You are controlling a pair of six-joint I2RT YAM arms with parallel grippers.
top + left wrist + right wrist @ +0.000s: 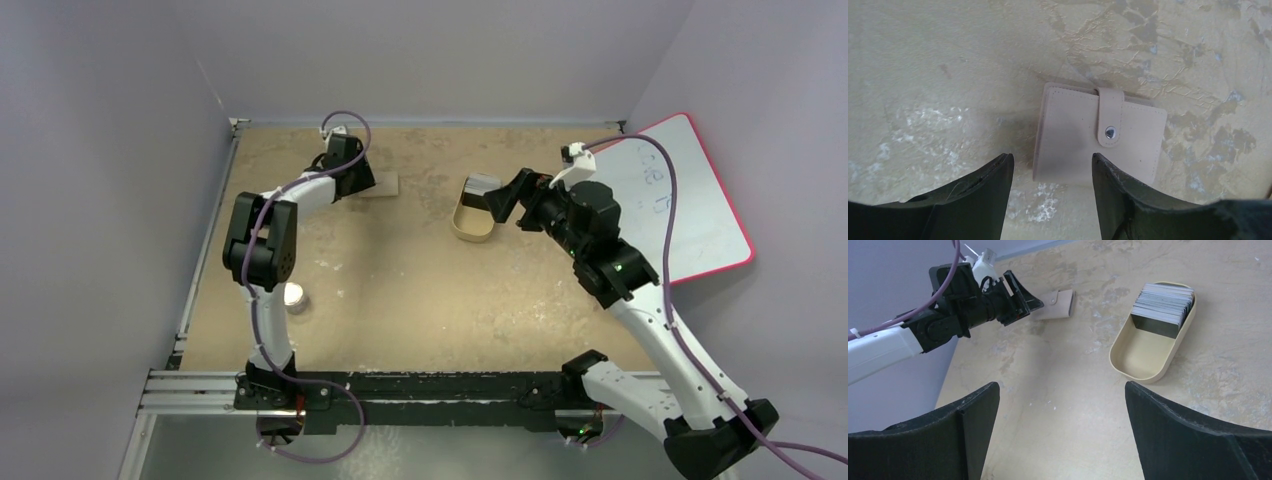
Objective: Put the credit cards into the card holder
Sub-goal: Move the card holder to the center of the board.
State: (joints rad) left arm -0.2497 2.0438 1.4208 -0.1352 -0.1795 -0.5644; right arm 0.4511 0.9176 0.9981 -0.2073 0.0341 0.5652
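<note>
Tan surface [420, 290]: my left tool [1051, 159] gapes over the snapped-shut wallet [1073, 135]; my right tool [1060, 387], released, faces cards [1164, 302] in a tray [1140, 357]; whiteboard [690, 200] scrawl illegible.

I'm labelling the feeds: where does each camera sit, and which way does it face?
Top external: above, behind the bases, looking down on the table; both arms show.
Left wrist: looks down at the closed card holder; open left gripper below.
Right wrist: looks across at the tray of credit cards; open right gripper shows.
Shared: both wrist views show the card holder.
</note>
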